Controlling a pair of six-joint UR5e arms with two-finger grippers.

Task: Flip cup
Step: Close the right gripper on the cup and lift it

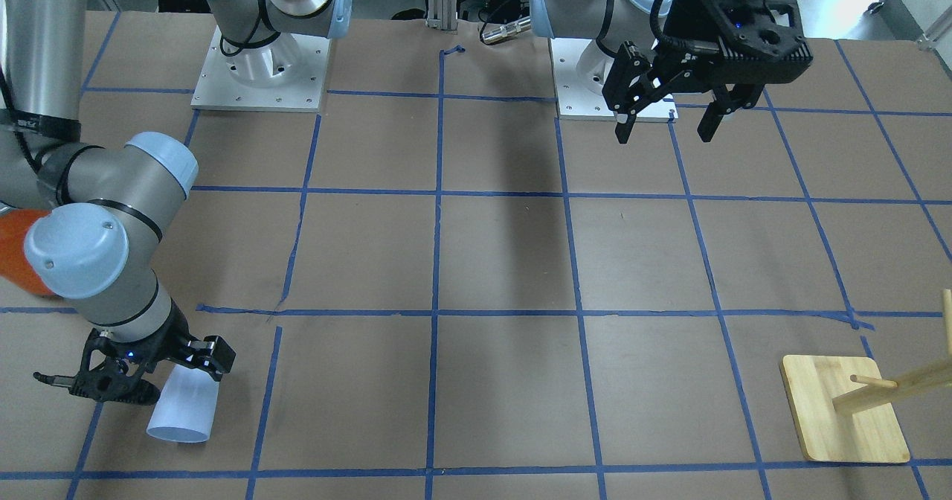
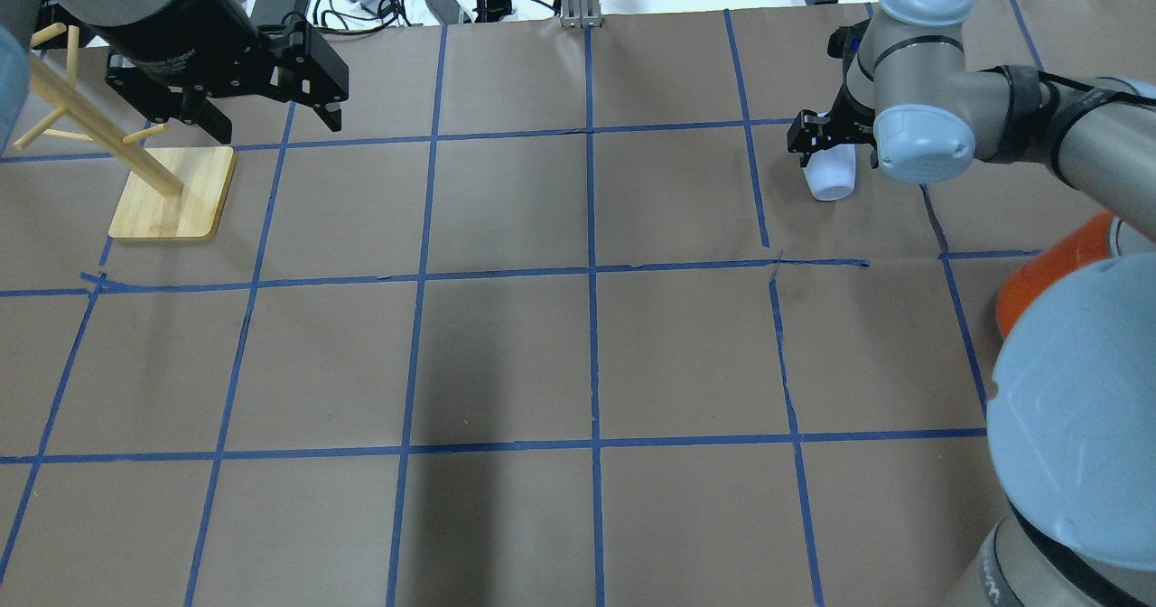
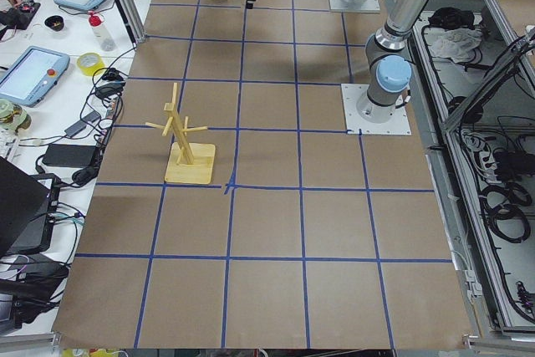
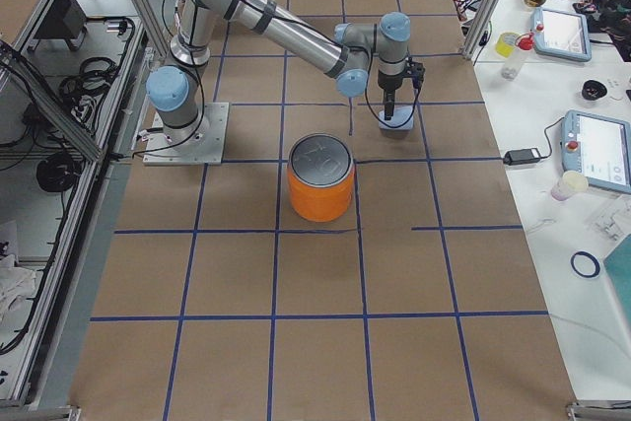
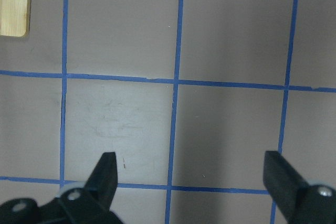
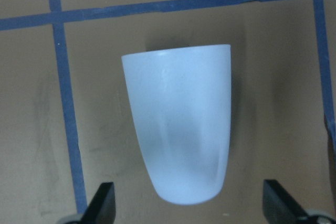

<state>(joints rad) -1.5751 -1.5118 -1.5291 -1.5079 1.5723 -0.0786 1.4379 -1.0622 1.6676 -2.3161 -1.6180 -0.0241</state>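
Lying on its side on the brown paper worktop [image 1: 506, 262], the small pale blue-lavender plastic cup [image 6: 181, 129] sits inside one square of the blue tape grid. Its wide mouth points away from my bases and its narrow rounded bottom points back toward them. It is near the large orange can with a silver top [image 4: 320, 192], a little beyond it on the side away from my bases and shifted toward my left.

My right tool [image 6: 191, 200] points down over the cup's narrow end. It is released and spread wide, with one black finger [image 6: 105, 203] on each side. Bare paper shows between each finger and the cup's wall, so it grasps nothing.

Part of my right arm crosses in front of the can in the front-facing and overhead views and hides most of it there.

My left tool [image 5: 192, 177] is well apart from the can, toward the opposite end of the worktop. It hangs above the paper with its fingers parted and nothing between them. The light wooden peg stand on a square base [image 2: 172, 200] is farther still from the can, just beside that tool.
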